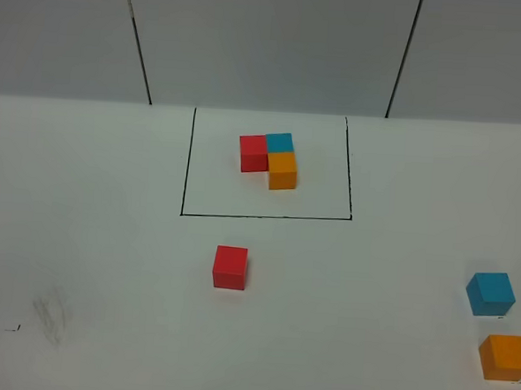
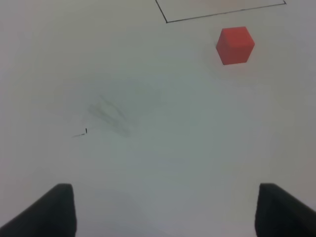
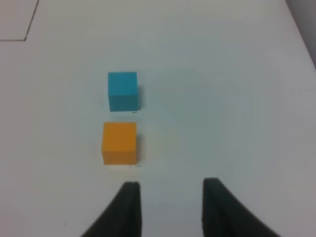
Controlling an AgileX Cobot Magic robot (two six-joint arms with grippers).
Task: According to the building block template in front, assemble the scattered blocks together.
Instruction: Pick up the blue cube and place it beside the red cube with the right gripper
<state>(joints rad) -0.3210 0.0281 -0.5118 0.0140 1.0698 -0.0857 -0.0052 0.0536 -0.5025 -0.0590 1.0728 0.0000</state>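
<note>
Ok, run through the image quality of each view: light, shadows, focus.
Exterior high: even, soft light, only a faint shadow by the red cube, fairly sharp. Left wrist: the left fingers are dark blurs, the smudge soft. Right wrist: the right fingers blurred too, blue cube and orange cube slightly soft, no glare.

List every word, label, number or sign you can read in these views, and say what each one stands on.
None can be read.
The red cube, blue cube, orange cube and the building block template all have plain faces.
The black-line rectangle is only an outline.
A tiny black mark on the table, beside a grey smudge, is too small to read as any character.
</note>
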